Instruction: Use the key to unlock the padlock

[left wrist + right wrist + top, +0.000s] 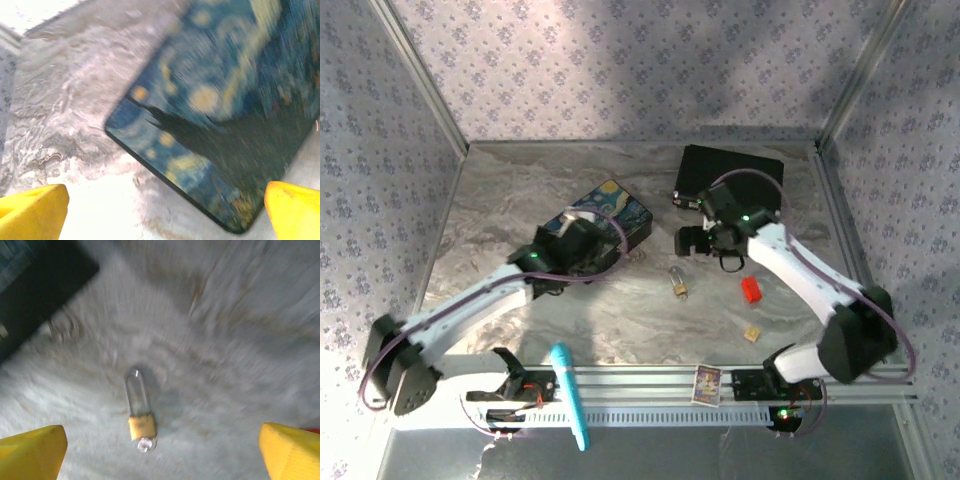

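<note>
Right gripper [160,457] spread, empty, above padlock [141,426] at table [235,340] centre; risk: off-centre closing could flick it away.

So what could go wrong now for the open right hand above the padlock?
1. The padlock lies loose and flat on the table; a touch from the right hand may push it away.
2. The small silvery piece at its body's end, likely the key, is tiny; wide-open fingers could miss it.
</note>
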